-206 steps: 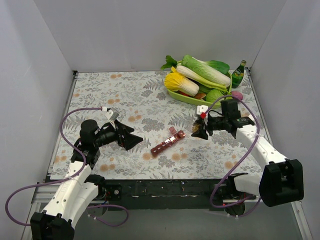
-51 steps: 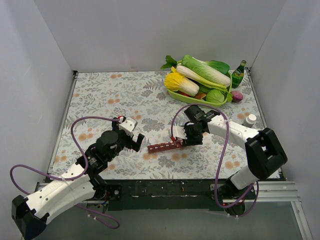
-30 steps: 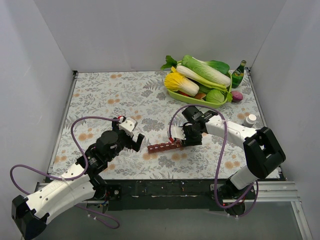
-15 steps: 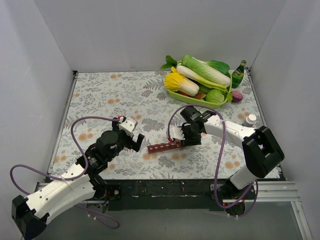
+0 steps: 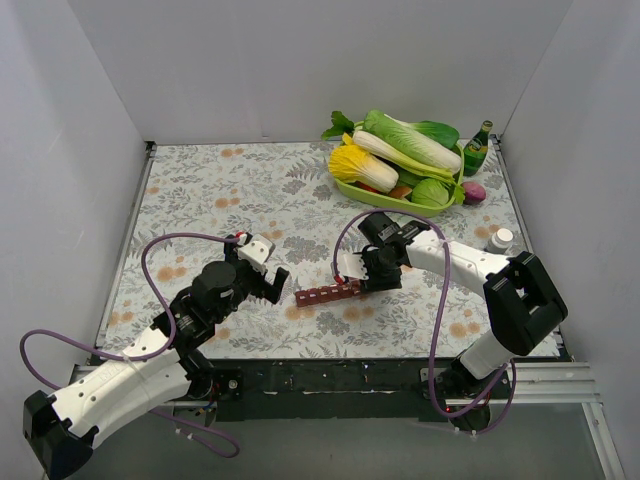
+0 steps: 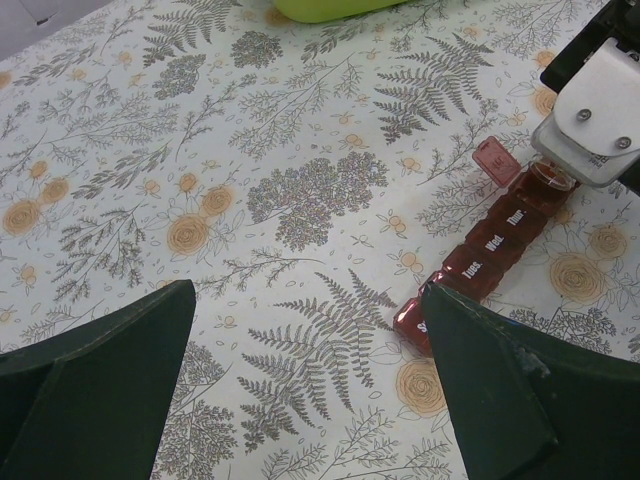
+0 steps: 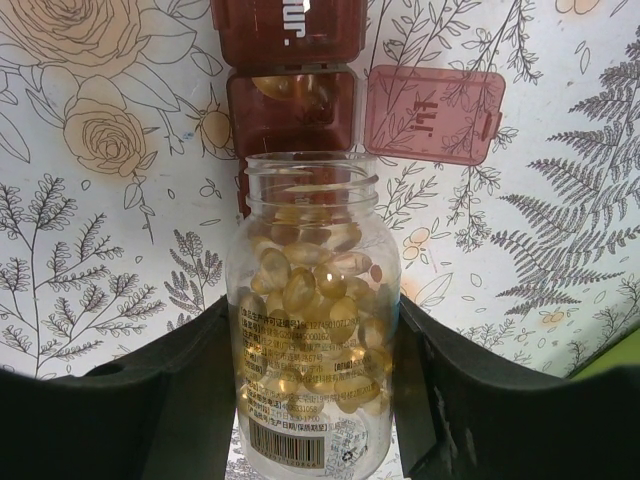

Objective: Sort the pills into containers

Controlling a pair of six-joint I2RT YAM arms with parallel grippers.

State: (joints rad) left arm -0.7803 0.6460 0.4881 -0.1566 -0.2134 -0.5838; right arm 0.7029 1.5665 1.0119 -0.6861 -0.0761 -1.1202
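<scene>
Pill organizer (image 7: 255,30) runs, apparently, behind the bottle (image 7: 312,330), top cut off.

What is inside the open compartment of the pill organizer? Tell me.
At least one amber softgel shows in the open compartment. The bottle held by the right claw covers its near part, so no count is possible.

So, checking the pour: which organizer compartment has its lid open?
The Fri compartment, beside the shut Thur compartment: its lid is flipped aside, and the bottle mouth sits at it.
</scene>
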